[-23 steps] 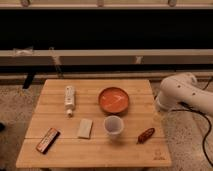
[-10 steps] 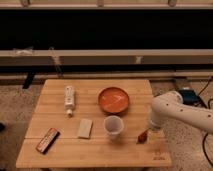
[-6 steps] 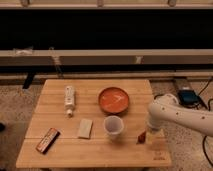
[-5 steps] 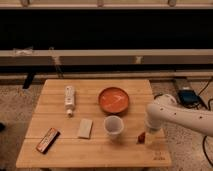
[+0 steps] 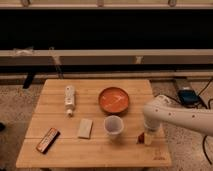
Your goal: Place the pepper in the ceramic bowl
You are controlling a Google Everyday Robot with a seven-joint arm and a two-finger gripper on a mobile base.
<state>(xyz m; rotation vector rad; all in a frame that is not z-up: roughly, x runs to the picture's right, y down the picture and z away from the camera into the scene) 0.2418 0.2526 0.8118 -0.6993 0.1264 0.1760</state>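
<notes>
The ceramic bowl (image 5: 114, 100) is shallow, orange-red and stands on the wooden table (image 5: 60, 150) right of centre, towards the back. The pepper (image 5: 141, 137) is a small reddish-brown shape near the table's front right; only its left end shows beside the arm. My gripper (image 5: 147, 138) is lowered straight onto the pepper, at the end of the white arm coming from the right. The bowl lies about a hand's width behind and to the left of the gripper.
A white cup (image 5: 114, 126) stands just left of the gripper, in front of the bowl. A white bottle (image 5: 69, 98) lies at the back left, a pale flat packet (image 5: 85, 128) at centre, a dark bar with red markings (image 5: 47, 140) at the front left. The table's right edge is close to the gripper.
The arm has swung from the table's right side down and leftwards onto the pepper, which now is mostly covered by the gripper. Other things have not moved.
</notes>
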